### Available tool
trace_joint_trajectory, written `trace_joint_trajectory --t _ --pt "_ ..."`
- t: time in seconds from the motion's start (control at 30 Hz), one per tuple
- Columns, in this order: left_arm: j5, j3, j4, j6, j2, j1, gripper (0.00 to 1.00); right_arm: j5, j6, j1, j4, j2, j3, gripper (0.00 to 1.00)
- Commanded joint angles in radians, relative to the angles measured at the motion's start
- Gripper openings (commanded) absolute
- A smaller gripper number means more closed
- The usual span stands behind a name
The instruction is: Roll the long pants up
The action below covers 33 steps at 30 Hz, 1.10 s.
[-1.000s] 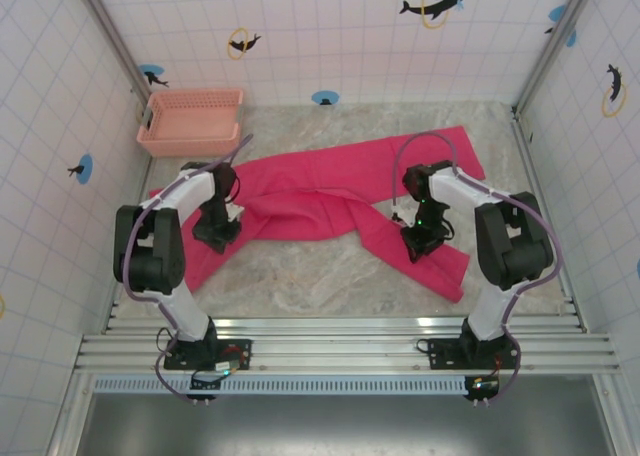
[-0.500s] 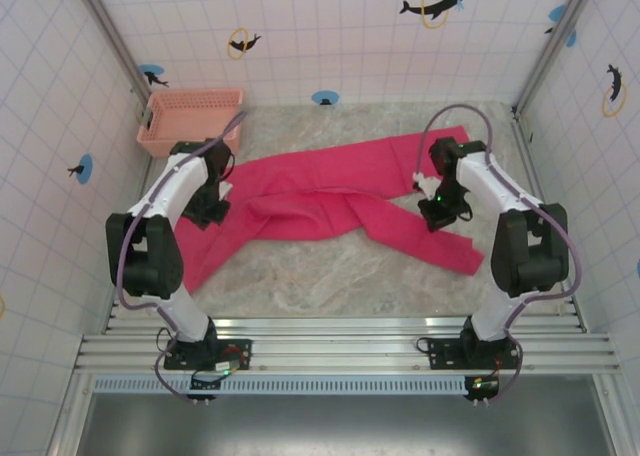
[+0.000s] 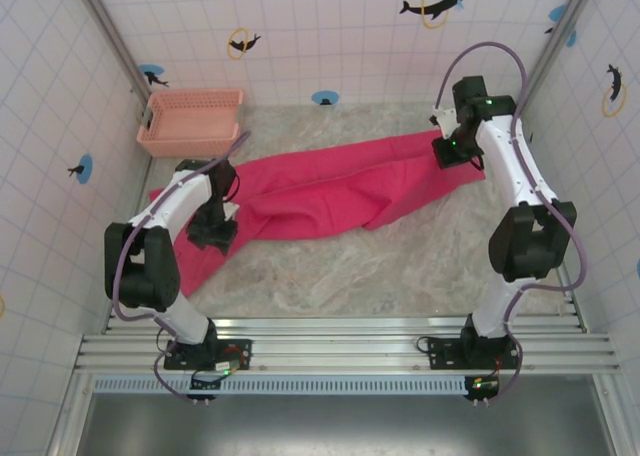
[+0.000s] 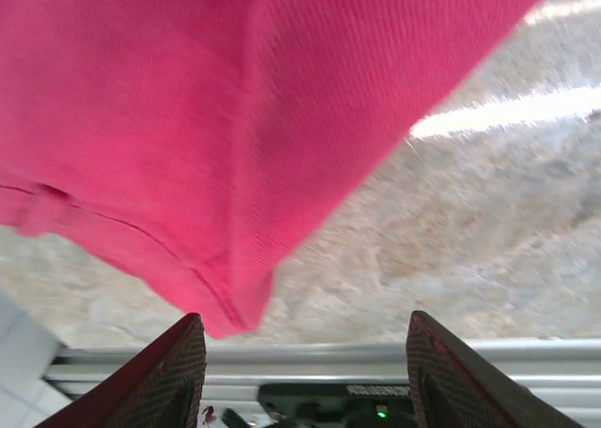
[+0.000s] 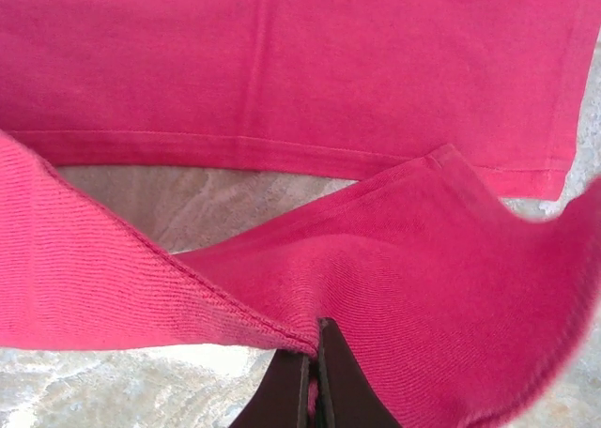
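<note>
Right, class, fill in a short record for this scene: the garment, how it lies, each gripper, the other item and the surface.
garment: long pants, magenta-pink cloth
surface: marble-look table
layout: spread left to right across the table, one leg's end lifted over the other at the far right
left gripper: open, holding nothing, at the pants' left end
right gripper: shut on an edge of the pants, far right
other item: salmon-pink lattice basket, far left corner

Magenta long pants (image 3: 330, 186) sprawl mid-frame, spanning left to upper right, one leg folded over itself.
</note>
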<state>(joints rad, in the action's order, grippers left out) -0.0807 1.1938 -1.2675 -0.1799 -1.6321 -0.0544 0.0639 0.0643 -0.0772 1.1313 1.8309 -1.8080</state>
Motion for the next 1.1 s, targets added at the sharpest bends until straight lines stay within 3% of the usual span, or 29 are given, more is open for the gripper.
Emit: trace_joint_trajectory --t 0.0,0.27,0.57,0.6,0.67,0.7,0.9,1.07 --pt "0.08 -0.004 0.03 -0.053 0.023 -0.002 0.6 0.021 0.008 0.045 -0.015 0.019 -0.062 0.0" --pt "-0.084 0.021 0.036 -0.069 -0.053 0.0 0.61 0.084 0.035 0.062 -0.024 0.015 -0.088 0.0" --pt "0.005 -0.023 0.092 -0.081 -0.201 -0.001 0.54 0.113 0.037 0.063 -0.034 0.019 -0.102 0.0" --pt "0.008 -0.031 0.101 -0.082 -0.214 0.0 0.46 0.11 0.036 0.067 -0.034 0.018 -0.104 0.0" --pt "0.019 -0.03 0.104 -0.078 -0.236 0.0 0.08 0.116 0.036 0.074 -0.03 0.019 -0.112 0.0" --pt "0.024 -0.025 0.098 -0.077 -0.242 -0.001 0.0 0.119 0.033 0.079 -0.031 0.021 -0.115 0.0" --pt "0.003 0.064 -0.024 -0.045 -0.196 -0.002 0.0 0.112 0.034 0.108 -0.018 0.048 -0.152 0.0" --pt "-0.144 0.256 -0.156 0.01 -0.116 0.0 0.0 0.101 0.047 0.114 0.017 0.153 -0.287 0.0"
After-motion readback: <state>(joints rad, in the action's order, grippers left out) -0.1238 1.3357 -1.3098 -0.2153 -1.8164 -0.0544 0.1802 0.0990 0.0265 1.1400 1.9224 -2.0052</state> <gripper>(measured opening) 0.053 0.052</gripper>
